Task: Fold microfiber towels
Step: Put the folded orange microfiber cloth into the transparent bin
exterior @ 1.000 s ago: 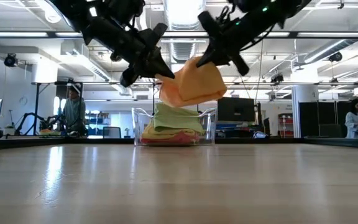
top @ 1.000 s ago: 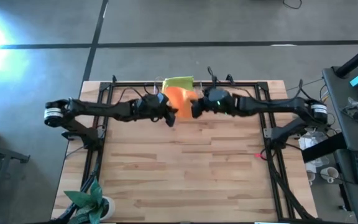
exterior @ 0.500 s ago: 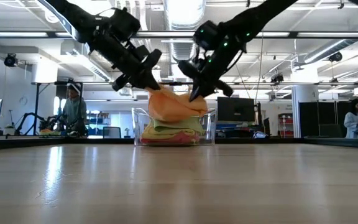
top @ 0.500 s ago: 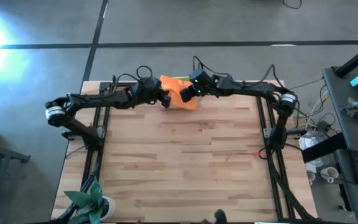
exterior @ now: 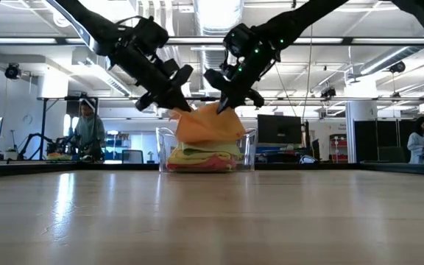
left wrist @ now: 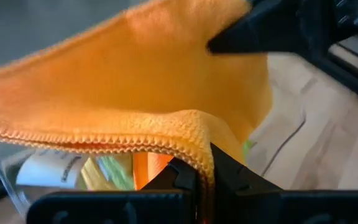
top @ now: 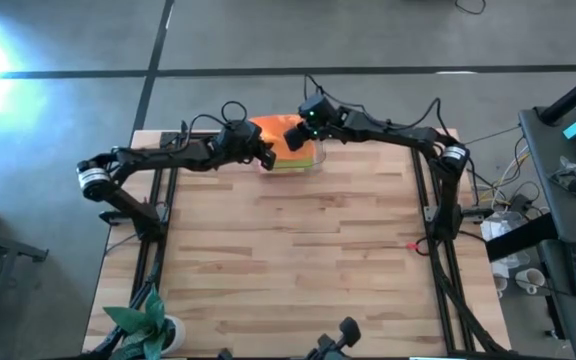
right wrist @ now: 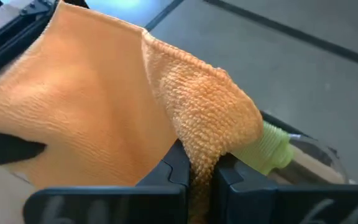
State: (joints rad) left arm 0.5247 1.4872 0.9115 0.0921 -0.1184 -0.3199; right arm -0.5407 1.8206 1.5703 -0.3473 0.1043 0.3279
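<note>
- The orange towel (exterior: pixel 206 126) is held stretched between both grippers, directly above the clear tray (exterior: pixel 249 151) at the table's far edge; its lower part is draped onto the towels stacked inside
- The left gripper (exterior: pixel 178 108) is clenched on one corner; the right gripper (exterior: pixel 222 107) is clenched on the opposite corner

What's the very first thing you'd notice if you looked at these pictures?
The bright orange microfiber towel, pinched between the two dark robot grippers right over the clear plastic tray at the table's far edge. The left gripper holds one side and the right gripper the other, both shut tight on it. In the tray lies a pile of green, yellow and pink cloths.
</note>
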